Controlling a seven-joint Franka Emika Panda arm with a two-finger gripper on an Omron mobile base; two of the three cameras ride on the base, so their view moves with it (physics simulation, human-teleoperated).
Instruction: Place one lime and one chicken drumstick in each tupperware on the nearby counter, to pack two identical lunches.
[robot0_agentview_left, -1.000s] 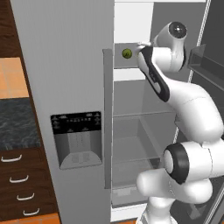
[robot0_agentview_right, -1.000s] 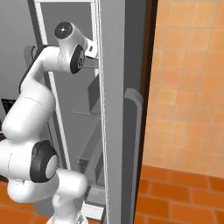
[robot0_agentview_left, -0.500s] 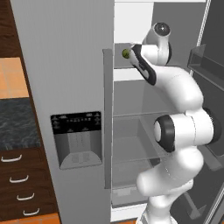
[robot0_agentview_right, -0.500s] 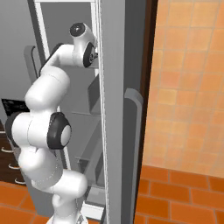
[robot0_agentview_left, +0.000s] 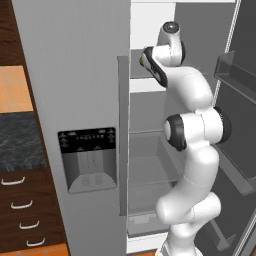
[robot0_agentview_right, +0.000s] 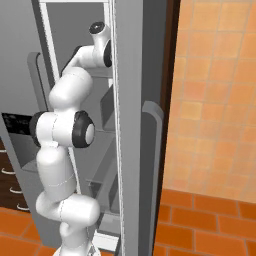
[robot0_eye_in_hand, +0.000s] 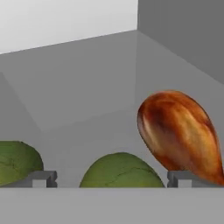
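Observation:
On a grey fridge shelf (robot0_eye_in_hand: 87, 87) lie two green limes and a brown chicken drumstick (robot0_eye_in_hand: 179, 135). One lime (robot0_eye_in_hand: 118, 170) sits straight ahead between my two fingertips, the other lime (robot0_eye_in_hand: 15, 162) lies just outside the left fingertip (robot0_eye_in_hand: 41, 178). The drumstick rests right of the middle lime, over the right fingertip. My gripper (robot0_eye_in_hand: 113, 179) is open and holds nothing. In the left base view my arm (robot0_agentview_left: 187, 90) reaches up into the upper fridge shelf. The tupperware is out of view. A piece of the counter (robot0_agentview_left: 20, 140) shows at the far left.
The shut left fridge door with its dispenser (robot0_agentview_left: 87, 160) stands close beside the arm. The open right door (robot0_agentview_left: 240, 100) with bins flanks the arm's other side. Dark drawers (robot0_agentview_left: 20, 210) sit under the counter. The shelf's back and side walls close in around the food.
The arm has stretched further up and into the fridge shelf, and the hand now covers the lime in the left base view. The jaws have stayed open.

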